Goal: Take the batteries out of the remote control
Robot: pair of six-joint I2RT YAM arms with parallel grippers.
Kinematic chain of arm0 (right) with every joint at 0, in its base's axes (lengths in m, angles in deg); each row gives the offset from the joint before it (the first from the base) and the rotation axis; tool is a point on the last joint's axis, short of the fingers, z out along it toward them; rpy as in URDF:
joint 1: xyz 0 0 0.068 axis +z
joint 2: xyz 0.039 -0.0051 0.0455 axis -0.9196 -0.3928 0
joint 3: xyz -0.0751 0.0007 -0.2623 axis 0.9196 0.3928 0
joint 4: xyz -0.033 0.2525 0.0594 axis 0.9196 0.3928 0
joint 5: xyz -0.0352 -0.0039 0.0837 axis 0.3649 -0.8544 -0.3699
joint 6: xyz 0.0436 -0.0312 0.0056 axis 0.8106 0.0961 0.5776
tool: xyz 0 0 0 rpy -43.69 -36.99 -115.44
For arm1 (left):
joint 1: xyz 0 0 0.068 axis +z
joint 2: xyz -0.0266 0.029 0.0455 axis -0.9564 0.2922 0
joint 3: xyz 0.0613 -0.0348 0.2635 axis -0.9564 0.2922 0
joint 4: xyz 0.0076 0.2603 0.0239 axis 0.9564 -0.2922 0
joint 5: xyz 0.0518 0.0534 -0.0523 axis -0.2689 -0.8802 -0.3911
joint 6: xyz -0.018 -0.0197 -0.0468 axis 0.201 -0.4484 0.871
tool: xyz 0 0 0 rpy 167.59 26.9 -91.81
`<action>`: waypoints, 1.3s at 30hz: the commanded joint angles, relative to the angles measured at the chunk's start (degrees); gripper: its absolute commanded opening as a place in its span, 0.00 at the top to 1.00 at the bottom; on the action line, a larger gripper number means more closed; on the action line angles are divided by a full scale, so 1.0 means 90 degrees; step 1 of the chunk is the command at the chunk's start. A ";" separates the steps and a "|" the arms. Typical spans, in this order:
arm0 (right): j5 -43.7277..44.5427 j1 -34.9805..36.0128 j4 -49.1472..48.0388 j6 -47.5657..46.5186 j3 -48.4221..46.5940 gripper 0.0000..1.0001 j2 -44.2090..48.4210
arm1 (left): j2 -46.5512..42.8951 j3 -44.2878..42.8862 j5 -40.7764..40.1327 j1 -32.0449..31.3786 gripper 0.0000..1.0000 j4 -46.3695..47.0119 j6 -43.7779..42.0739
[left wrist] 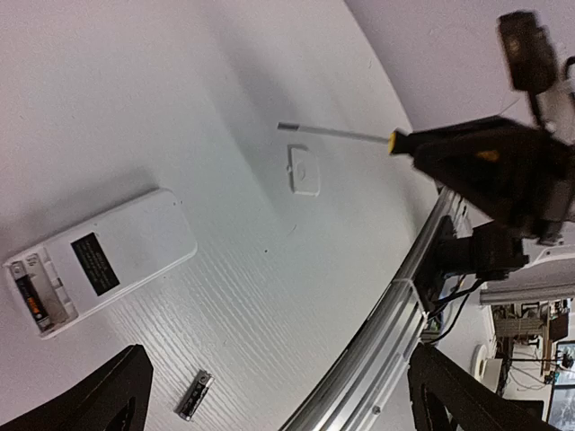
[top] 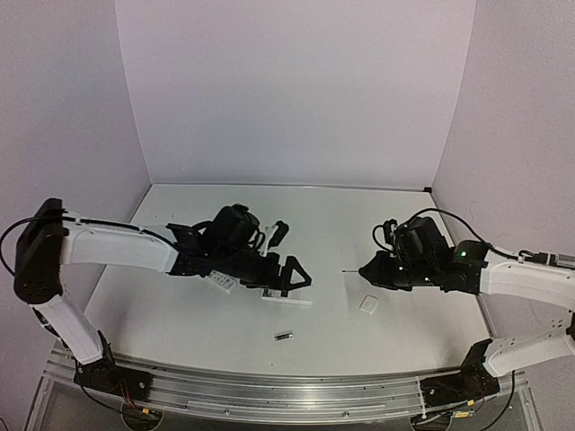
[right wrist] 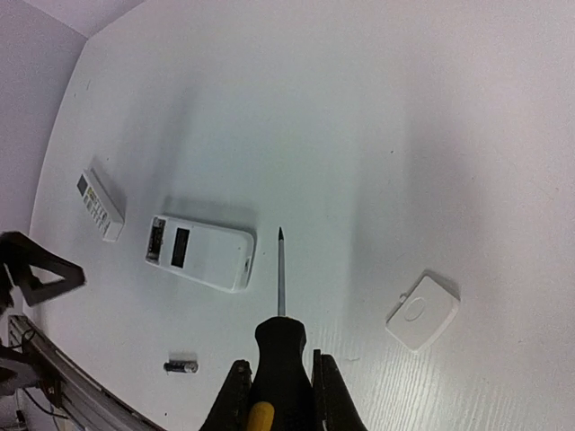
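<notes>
A white remote control [left wrist: 117,256] lies face down with its battery bay open. One battery [left wrist: 31,303] still sits in that bay. Another battery [left wrist: 194,395] lies loose on the table near the front rail, also seen as battery [top: 284,336] and battery [right wrist: 181,365]. My left gripper [left wrist: 283,409] hangs open above the table, nothing between its fingers [left wrist: 112,400]. It hovers over the remote control [top: 287,299] as left gripper [top: 292,274]. My right gripper [right wrist: 281,400] is shut on the black-and-yellow screwdriver [right wrist: 282,346], whose tip points toward the remote control [right wrist: 199,253].
The small flat white cover [left wrist: 304,169] lies right of the remote, also seen as cover [top: 369,304] and cover [right wrist: 422,312]. A second, smaller remote [right wrist: 100,205] lies further left, under the left arm as second remote [top: 222,282]. The metal rail [left wrist: 386,314] runs along the near edge.
</notes>
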 commanded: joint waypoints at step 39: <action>-0.1608 0.0811 -0.1429 0.0336 -0.2545 1.00 -0.4095 | 0.1039 0.0695 0.1088 0.2012 0.68 0.0215 -0.0554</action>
